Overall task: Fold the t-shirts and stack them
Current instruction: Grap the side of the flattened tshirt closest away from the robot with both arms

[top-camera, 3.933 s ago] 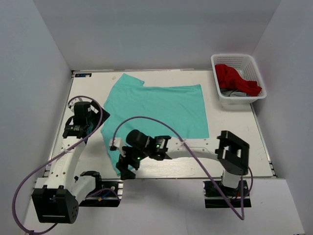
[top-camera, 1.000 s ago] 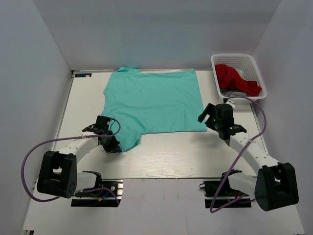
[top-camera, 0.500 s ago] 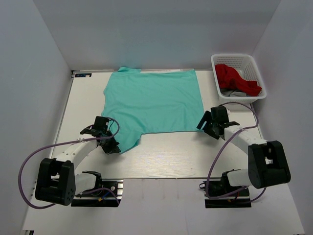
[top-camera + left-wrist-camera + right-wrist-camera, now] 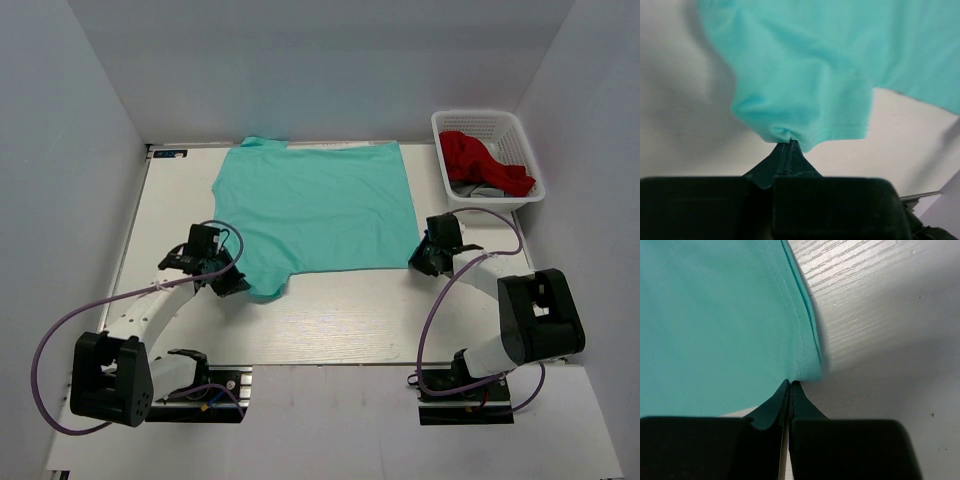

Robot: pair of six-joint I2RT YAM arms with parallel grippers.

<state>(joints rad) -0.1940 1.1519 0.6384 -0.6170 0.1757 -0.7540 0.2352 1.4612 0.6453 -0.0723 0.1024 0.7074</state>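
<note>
A turquoise-green t-shirt [image 4: 315, 205] lies spread flat across the middle and back of the table. At its near left sleeve, my left gripper [image 4: 238, 283] is shut on the bunched cloth [image 4: 785, 132], and the sleeve edge is lifted a little. My right gripper [image 4: 418, 257] is shut on the shirt's near right corner, where the stitched hem [image 4: 802, 357] meets the jaws. Both grippers [image 4: 790, 142] [image 4: 790, 383] show their jaws pressed together with cloth between them.
A white basket [image 4: 531, 155] holding red cloth [image 4: 480, 160] stands at the back right corner. The white table [image 4: 340, 320] shows bare wood grain in front of the shirt. Grey walls enclose the table on three sides.
My right gripper moved in to the shirt's near right corner and shut on it. The left gripper, still shut on the sleeve, shifted slightly back and left with the cloth.
</note>
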